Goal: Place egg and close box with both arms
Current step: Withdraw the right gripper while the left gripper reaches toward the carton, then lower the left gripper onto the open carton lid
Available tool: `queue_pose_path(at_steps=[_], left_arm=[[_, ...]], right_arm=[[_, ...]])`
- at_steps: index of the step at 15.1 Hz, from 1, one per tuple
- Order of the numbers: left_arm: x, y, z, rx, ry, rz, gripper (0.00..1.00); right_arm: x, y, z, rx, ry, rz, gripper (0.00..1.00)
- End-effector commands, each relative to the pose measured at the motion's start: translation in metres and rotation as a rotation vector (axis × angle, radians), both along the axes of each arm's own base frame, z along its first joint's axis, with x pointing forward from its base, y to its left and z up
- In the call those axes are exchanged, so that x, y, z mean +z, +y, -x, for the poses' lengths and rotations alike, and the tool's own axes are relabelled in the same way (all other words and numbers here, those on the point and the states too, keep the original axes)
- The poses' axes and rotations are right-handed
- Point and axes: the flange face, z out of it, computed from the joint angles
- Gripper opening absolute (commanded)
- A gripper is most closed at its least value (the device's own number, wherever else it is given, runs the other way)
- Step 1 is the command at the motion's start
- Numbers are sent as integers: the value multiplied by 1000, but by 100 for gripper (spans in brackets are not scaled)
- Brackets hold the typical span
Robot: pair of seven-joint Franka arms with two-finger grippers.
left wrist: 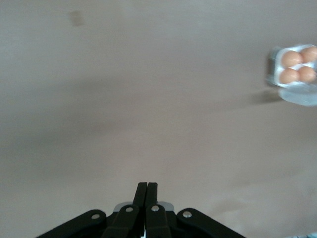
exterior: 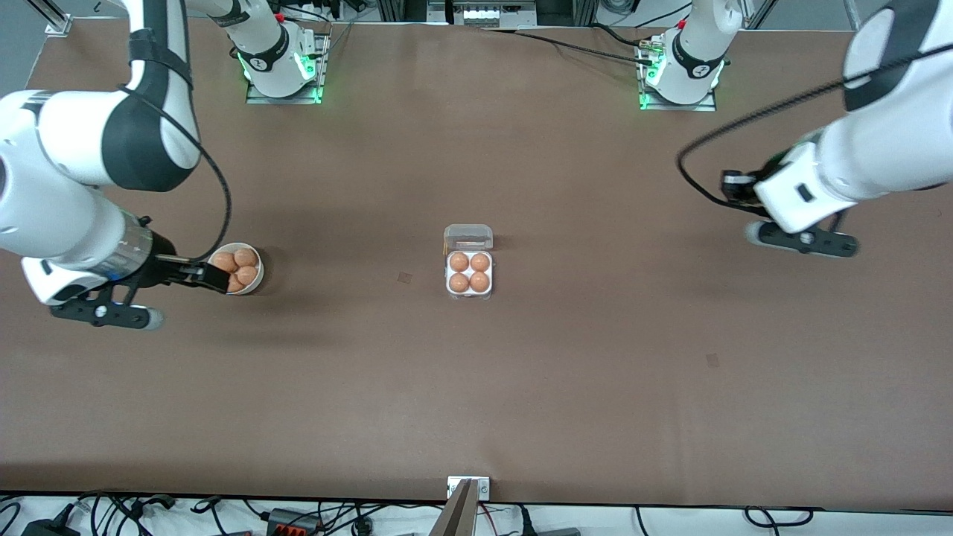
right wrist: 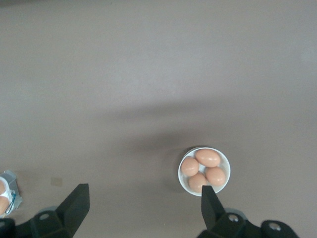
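Nearest the front camera among the things on the brown worktop (exterior: 476, 387) sits the box (exterior: 469, 274), about midway between the two arms' ends. Its four cells each hold a brown egg (exterior: 459, 262), and the clear lid (exterior: 468, 237) is open, lying back on the side toward the robots' bases.

Starting at the right arm's end: right pincer (exterior: 212, 274) over the rim of a round white bowl (exterior: 252, 285), fingers spread wide, nothing between them. Right wrist view shows the same: both fingertips (right wrist: 208, 196) far apart, one just over the bowl's edge. Bowl holds four brown eggs (right wrist: 208, 157). Box well apart from this pincer, toward the middle of the worktop; only its corner shows at the edge of the right wrist view.

Toward the left arm's end: left pincer (left wrist: 146, 191) over bare worktop, fingers pressed together, holding nothing. In the front view it is largely hidden by the wrist. Box well apart from it too, seen small at the edge of the left wrist view (left wrist: 295, 67), all four eggs visible, lid open.
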Motion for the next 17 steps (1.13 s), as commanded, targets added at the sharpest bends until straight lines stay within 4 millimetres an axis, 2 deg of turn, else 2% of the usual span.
queue_pose_path(at_steps=[1,3,5,6,8,9,10,13,14,15,17], left_arm=[[3,-33,6,-9,33,64,3],[-11,-74,16,-40,72,67,4],[-23,-106,23,-14,113,79,3],[-29,-122,26,10,129,74,3],[-45,-172,43,7,156,45,3],[-53,-190,48,10,153,36,3],[-59,-212,53,-2,128,39,3],[-91,-264,63,-30,101,57,4],[-99,-288,72,-3,77,56,4],[-110,-308,78,49,58,45,4],[-130,-338,85,88,13,50,4]], right_arm=[[17,-19,-6,18,-7,-47,100],[23,-48,-8,9,-12,-62,100],[44,-76,0,64,-35,-65,100],[51,-83,4,86,-37,-53,100],[61,-105,14,79,-28,-46,100],[68,-111,19,84,-24,-53,100],[74,-118,23,100,-22,-54,100],[76,-125,33,131,31,-49,100],[85,-125,41,124,36,-44,100],[85,-125,50,120,55,-40,100],[82,-126,71,116,58,-39,100]])
